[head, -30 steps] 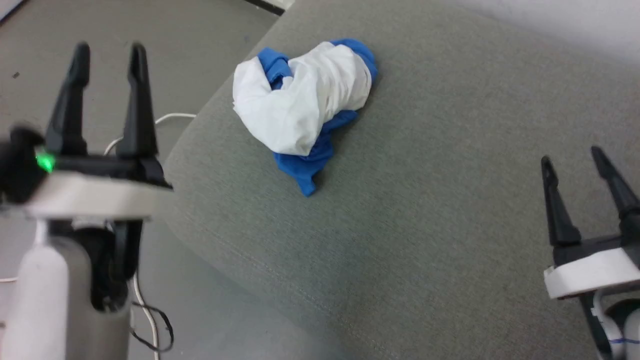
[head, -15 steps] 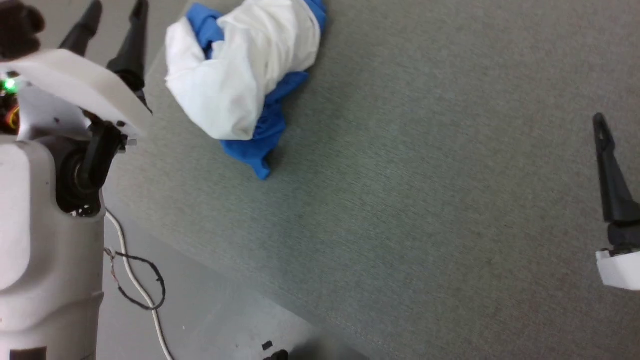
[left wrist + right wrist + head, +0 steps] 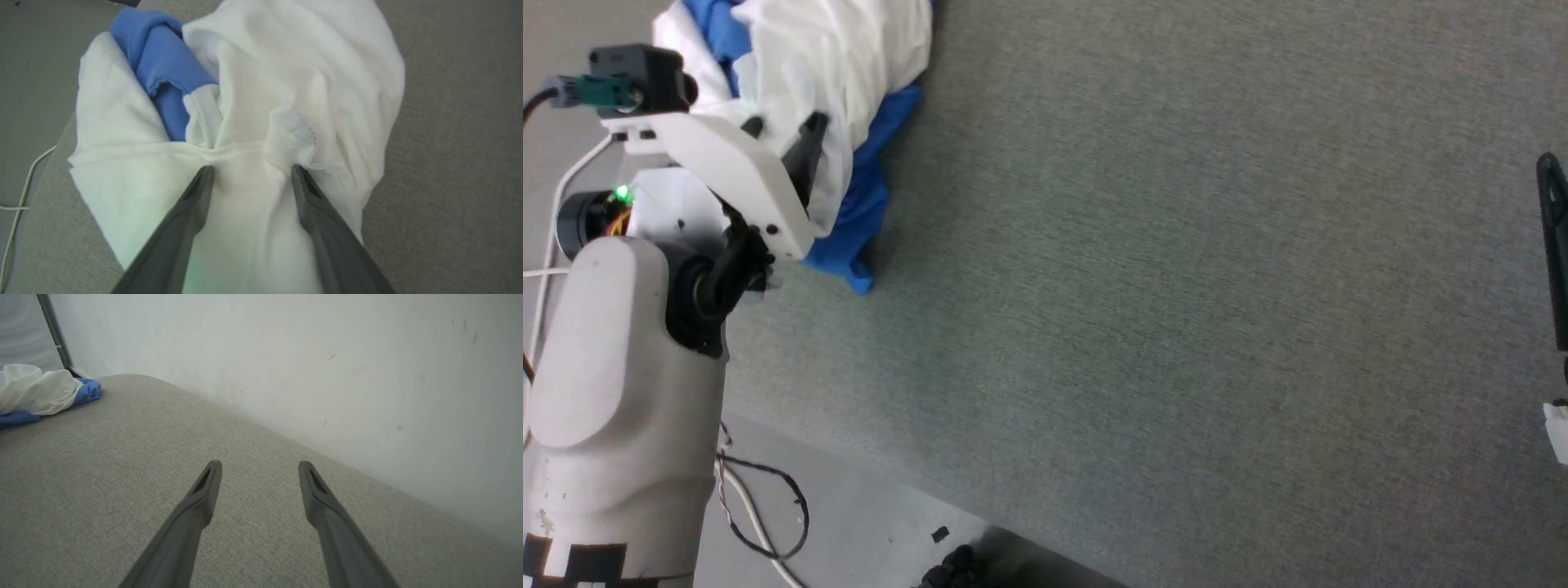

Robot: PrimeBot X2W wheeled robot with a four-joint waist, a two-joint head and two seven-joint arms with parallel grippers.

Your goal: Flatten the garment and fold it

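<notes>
my left pincer (image 3: 252, 169) stands apart, its two dark fingers (image 3: 192, 212) straddling a ridge of white cloth on the garment (image 3: 286, 61), tips right at the fabric; nothing is clamped. the garment is a crumpled heap, white outside with a blue roll showing at its upper left, lying at the left edge of the grey cushion (image 3: 1176, 286), close to the far left corner. in the head view the garment (image 3: 849, 65) has a blue tail hanging toward the near edge. my right pincer (image 3: 259, 464) is also apart, over bare cushion (image 3: 102, 477) near the right edge, well apart from the garment (image 3: 36, 390), beside a pale wall (image 3: 286, 355).
</notes>
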